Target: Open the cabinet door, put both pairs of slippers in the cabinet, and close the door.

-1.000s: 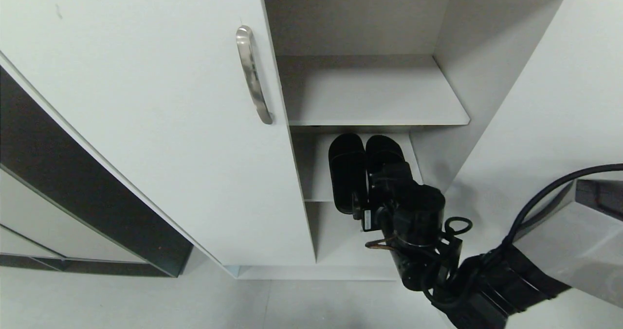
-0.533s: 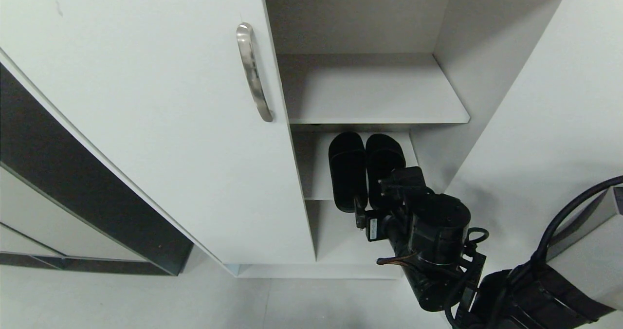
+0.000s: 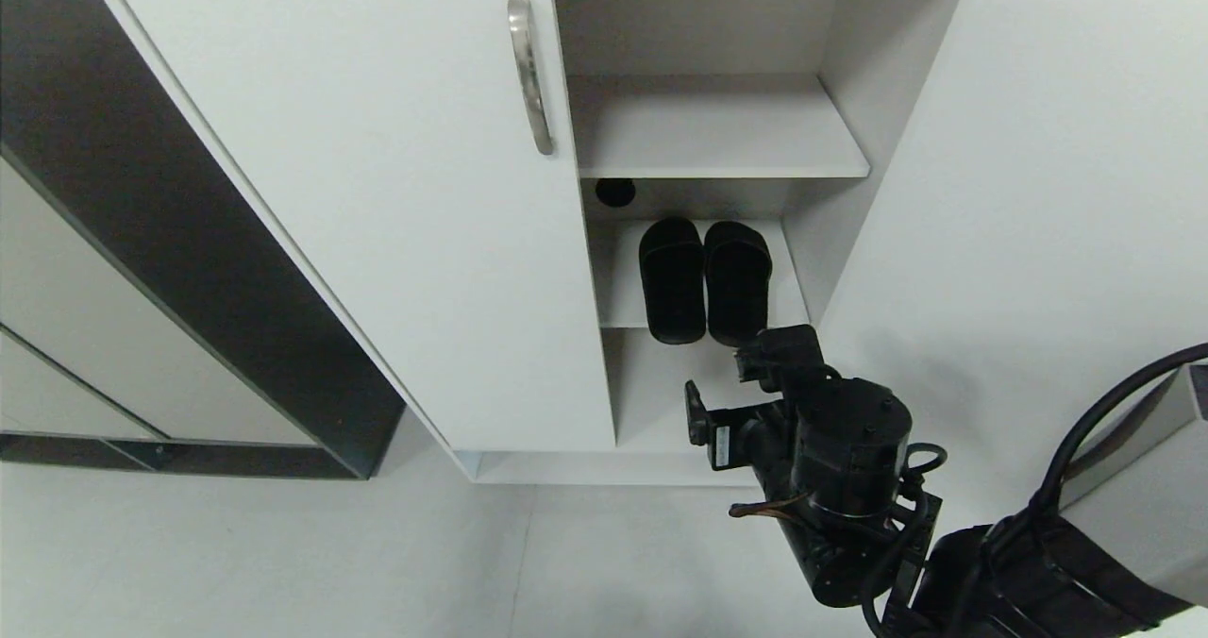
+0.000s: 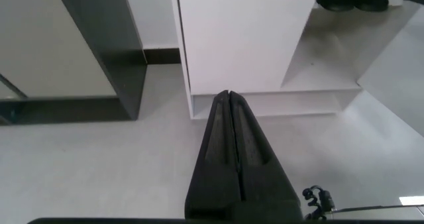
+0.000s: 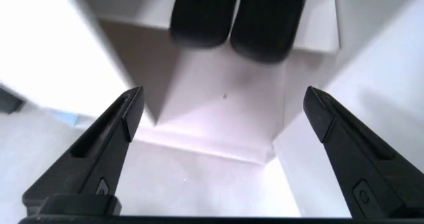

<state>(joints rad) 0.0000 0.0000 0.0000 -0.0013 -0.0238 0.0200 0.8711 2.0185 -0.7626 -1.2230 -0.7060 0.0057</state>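
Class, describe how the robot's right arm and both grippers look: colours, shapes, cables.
Right arm: black, with a cylindrical wrist, black cables and a small white label. Right gripper: black wedge-shaped fingers. Left gripper: long black tapering fingers with lengthwise grooves.

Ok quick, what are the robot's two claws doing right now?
Left gripper: shut, holding nothing.
Right gripper: open, empty, facing the pair of black slippers.
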